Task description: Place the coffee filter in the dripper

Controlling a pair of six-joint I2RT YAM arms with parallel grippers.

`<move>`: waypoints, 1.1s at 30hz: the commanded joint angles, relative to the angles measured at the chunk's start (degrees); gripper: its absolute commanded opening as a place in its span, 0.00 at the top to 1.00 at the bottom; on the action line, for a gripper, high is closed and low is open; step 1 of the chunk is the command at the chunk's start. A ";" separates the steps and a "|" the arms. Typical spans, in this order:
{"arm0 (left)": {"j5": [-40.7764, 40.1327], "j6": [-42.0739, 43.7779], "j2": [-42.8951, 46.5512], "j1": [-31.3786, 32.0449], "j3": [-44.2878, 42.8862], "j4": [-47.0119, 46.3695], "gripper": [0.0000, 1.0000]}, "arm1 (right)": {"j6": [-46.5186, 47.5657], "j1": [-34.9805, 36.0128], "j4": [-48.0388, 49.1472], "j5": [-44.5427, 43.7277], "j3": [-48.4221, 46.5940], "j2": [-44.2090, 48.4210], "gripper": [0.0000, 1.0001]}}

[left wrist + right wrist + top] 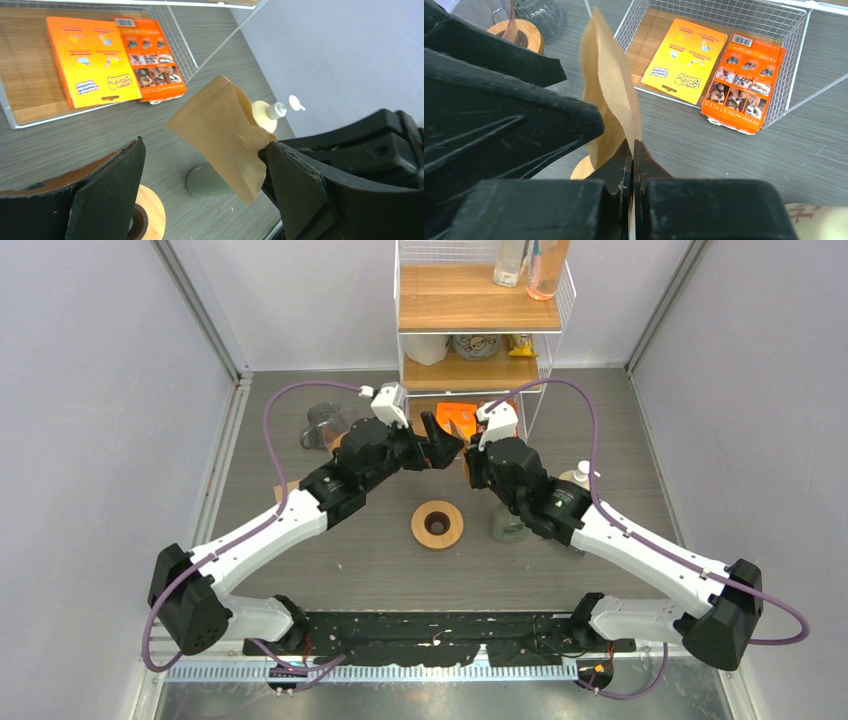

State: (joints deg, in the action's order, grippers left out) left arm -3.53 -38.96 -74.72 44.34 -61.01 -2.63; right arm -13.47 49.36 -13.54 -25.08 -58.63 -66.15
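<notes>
While R gripper (pixel 633 150) pinches the filter (pixel 611 95) aloft by one edge and L gripper (pixel 204 147) gapes wide beside it, L should prob. tease the cone open, then R lowers it tip-first into the dripper (pixel 437 524) below, w/o creasing.

My left arm (pixel 262 535) and right arm (pixel 645 548) wear white shells, black joints, looping purple cables (pixel 272 410) and scuffed matte-black fingers (pixel 107 192).
</notes>
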 commanded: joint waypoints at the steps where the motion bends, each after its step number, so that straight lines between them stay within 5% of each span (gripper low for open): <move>1: -9.80 -0.63 -0.76 1.60 -2.45 1.41 0.00 | 0.89 0.51 3.40 -2.11 -2.44 -0.39 0.95; 13: -20.29 2.69 -1.97 3.82 -4.07 6.41 0.01 | 1.69 0.55 4.95 -3.95 -1.75 0.24 0.95; 19: -18.13 3.27 -2.97 3.83 -4.83 5.54 0.07 | 1.60 0.56 5.67 -1.70 -1.62 0.06 0.95; 23: -12.33 1.90 -4.95 3.84 -6.30 4.39 0.17 | 0.00 0.57 7.87 -1.00 -1.17 -0.15 0.95; 33: -12.29 1.05 -6.97 3.83 -8.16 4.86 0.44 | -0.16 0.65 8.72 0.10 -0.63 -0.18 0.95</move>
State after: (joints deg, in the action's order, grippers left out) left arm -16.23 -37.54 -81.78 47.94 -66.85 4.19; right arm -13.45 49.56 -7.53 -25.96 -58.61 -66.54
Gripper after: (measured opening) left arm 0.590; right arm 0.061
